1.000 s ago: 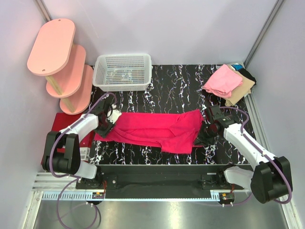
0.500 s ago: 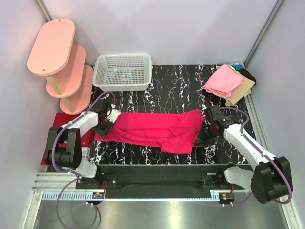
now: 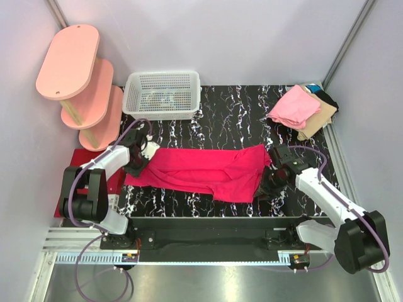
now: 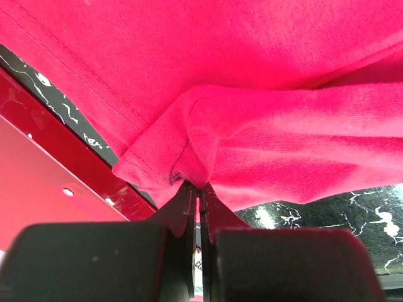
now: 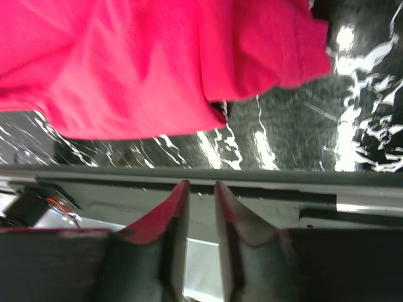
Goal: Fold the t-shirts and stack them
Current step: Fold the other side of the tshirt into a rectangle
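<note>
Pinching the magenta t-shirt (image 3: 208,171) tight, the left claw (image 4: 199,189) sits before the basket (image 3: 161,112), contents unclear; the right claw (image 5: 200,189) looks barely parted, empty.

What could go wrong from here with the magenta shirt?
1. Left end effector pinches only a thin bunch of the magenta shirt's edge; a pull may slip it free.
2. Right end effector grips nothing, the cloth lying apart from it; lifting one-sided would likely skew the fold.
</note>
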{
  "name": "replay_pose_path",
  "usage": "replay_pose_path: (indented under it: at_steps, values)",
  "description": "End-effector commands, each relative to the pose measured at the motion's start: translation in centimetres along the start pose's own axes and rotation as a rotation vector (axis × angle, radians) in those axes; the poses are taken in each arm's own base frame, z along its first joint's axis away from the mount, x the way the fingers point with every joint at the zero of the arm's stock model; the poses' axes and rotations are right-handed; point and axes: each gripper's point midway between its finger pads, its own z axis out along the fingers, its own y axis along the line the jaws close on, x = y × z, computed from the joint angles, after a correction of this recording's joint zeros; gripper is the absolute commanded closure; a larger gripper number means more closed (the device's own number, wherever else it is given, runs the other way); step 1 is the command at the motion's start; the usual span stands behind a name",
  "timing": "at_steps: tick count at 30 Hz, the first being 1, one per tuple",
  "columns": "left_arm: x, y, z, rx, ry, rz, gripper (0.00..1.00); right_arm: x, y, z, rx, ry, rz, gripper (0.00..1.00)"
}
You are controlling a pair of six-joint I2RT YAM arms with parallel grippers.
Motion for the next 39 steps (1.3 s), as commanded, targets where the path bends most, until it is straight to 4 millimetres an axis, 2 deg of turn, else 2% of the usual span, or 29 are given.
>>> replay_pose_path:
  at_steps: [1,3,9,13,17,28,34,39]
  values:
    - [-1.8,0.6,-1.5,-0.007,-0.073,-0.015,1.00,1.1,0.2,-0.1,-0.009,0.031,-0.030,0.65]
    - [-1.9,0.6,-1.6,-0.006,-0.078,-0.018,1.00,1.0,0.1,0.3,0.001,0.038,-0.030,0.64]
    - [-2.1,0.6,-2.0,-0.004,-0.087,-0.018,1.00,0.5,-0.5,2.6,0.037,0.049,-0.018,0.70]
    - [-2.0,0.7,-2.3,-0.008,-0.091,-0.012,1.00,-0.3,-0.6,3.3,0.060,0.031,-0.005,0.71]
    - [-2.0,0.7,-2.4,-0.009,-0.090,-0.011,1.00,-1.3,0.0,3.3,0.038,-0.016,-0.015,0.69]
    - [-1.9,0.8,-2.5,-0.017,-0.086,-0.010,1.00,-1.8,-0.4,5.8,0.067,0.018,-0.037,0.75]
    - [-1.8,0.8,-2.7,-0.020,-0.086,-0.014,1.00,-1.9,0.5,5.6,0.034,0.019,-0.040,0.99]
    - [-2.1,0.9,-3.3,-0.023,-0.102,-0.018,1.00,-2.0,1.8,3.7,-0.011,-0.007,-0.057,1.00]
